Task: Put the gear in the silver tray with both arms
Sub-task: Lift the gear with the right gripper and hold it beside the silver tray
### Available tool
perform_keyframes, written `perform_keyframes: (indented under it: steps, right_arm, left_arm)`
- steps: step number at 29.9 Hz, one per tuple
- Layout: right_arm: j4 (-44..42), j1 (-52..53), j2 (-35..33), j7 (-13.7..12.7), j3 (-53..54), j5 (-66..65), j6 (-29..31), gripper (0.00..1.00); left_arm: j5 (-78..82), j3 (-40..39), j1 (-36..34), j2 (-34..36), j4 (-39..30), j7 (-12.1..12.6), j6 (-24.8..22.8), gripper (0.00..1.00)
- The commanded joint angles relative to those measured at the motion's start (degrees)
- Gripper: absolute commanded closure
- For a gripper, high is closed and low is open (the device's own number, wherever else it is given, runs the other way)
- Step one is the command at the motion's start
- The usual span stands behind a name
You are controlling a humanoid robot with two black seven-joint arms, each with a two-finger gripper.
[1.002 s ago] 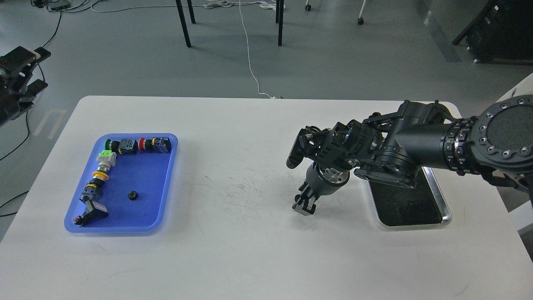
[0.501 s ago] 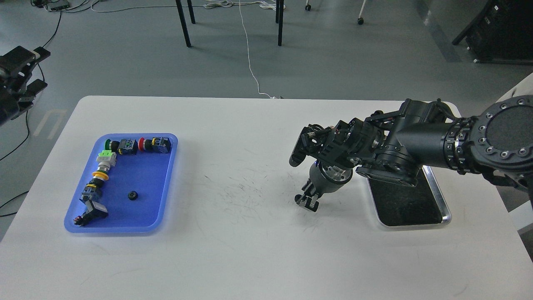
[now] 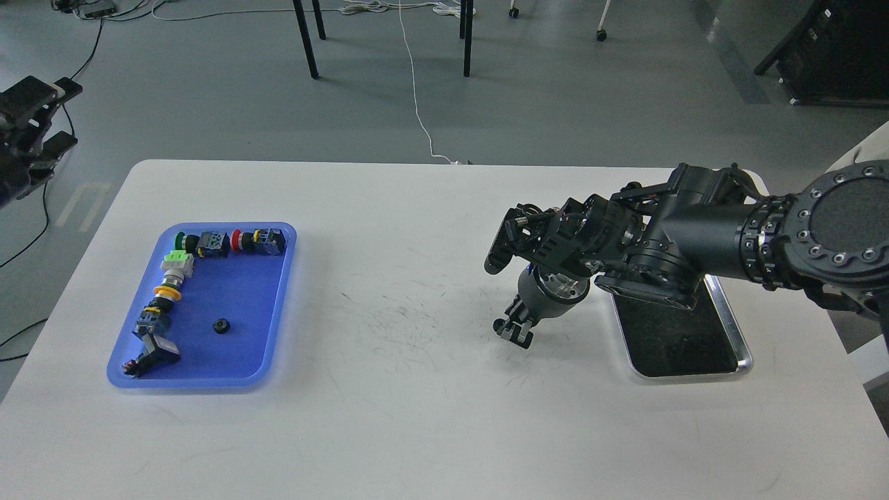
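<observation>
Right end effector (image 3: 514, 330) has moved slightly toward the tray (image 3: 743, 363), low over the table. Left end effector (image 3: 28, 132), upper left, looks open.

Shiny silver tray (image 3: 736, 347) — dark reflective bottom, flat at table's right, small black gear (image 3: 499, 324) in blue tray
</observation>
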Motion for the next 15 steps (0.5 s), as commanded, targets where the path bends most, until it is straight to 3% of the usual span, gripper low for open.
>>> perform_keyframes:
  steps: [1,15]
  right_arm:
    - [-0.6,-0.2,0.0,0.0,0.0,0.1,0.0,0.63]
    - [-2.4,-1.2,0.0,-0.1,0.2,0.1,-0.1,0.63]
  left_arm:
    - [-0.8,0.1,0.0,0.7,0.0,0.0,-0.1,0.02]
    - [-0.8,0.1,0.1,0.9,0.0,0.0,-0.1,0.02]
